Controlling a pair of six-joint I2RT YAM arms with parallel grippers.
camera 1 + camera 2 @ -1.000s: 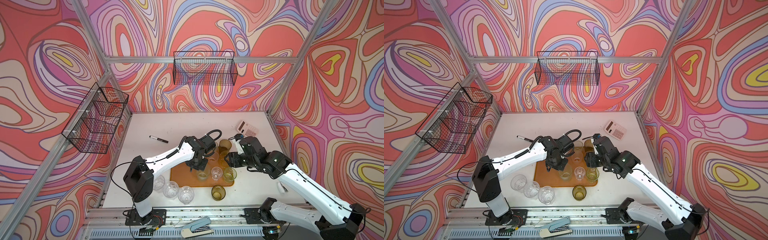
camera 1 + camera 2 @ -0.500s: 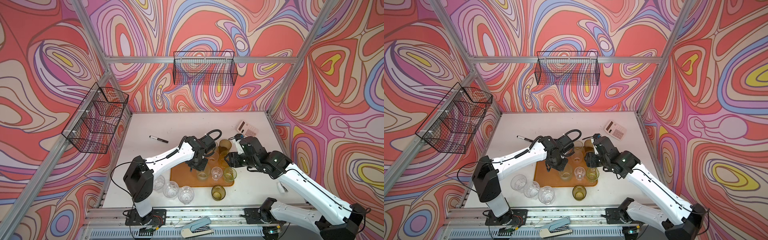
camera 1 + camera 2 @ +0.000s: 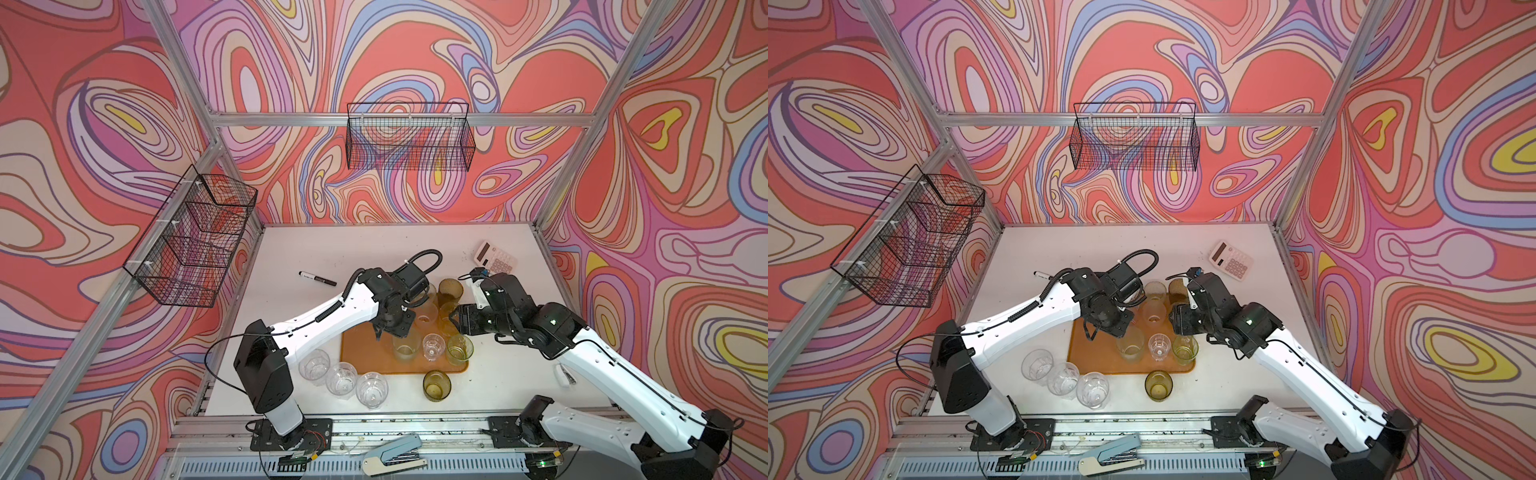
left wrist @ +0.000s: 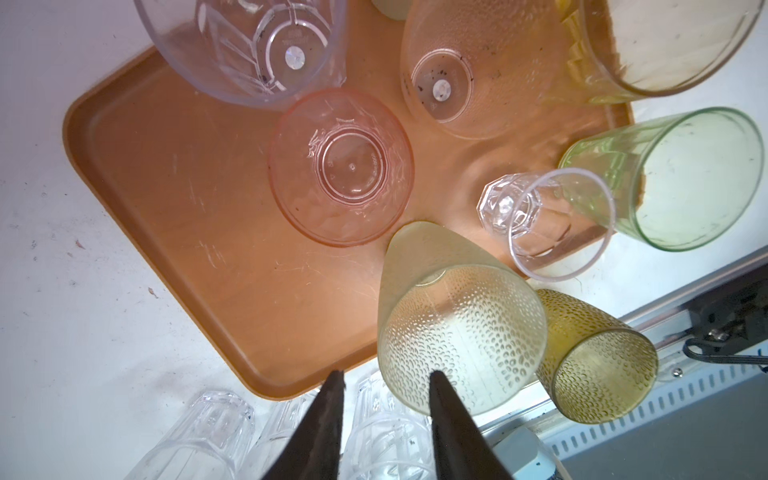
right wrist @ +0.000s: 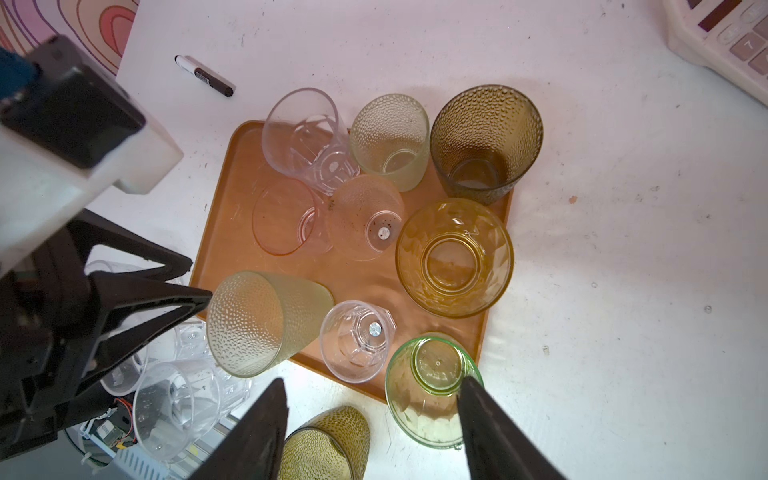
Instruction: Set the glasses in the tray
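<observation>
1. Off the front-left corner of the tray (image 3: pixel 360 358), three clear glasses (image 3: pixel 341 380) stand in a row on the table, right where they were a second ago.
2. The left gripper (image 4: pixel 384 374) hangs over the tray's front half. Its jaws are parted with nothing between them, and one finger (image 4: pixel 453 424) is at the rim of the pale dimpled glass (image 4: pixel 457 332).
3. That glass stands on the tray by its front edge. From above, it looks unmoved since a second ago, but the arm has risen a little.
4. To its right on the tray are a small clear glass (image 3: pixel 433 347), then a green glass (image 3: pixel 459 349) at the front-right corner.
5. An olive glass (image 3: pixel 435 384) stands on the table just in front of the tray.
6. The right gripper (image 5: pixel 372 380) hangs over the tray's right side in the same place as before. Its jaws are spread wide and empty, with one finger (image 5: pixel 490 428) beside the green glass.
</observation>
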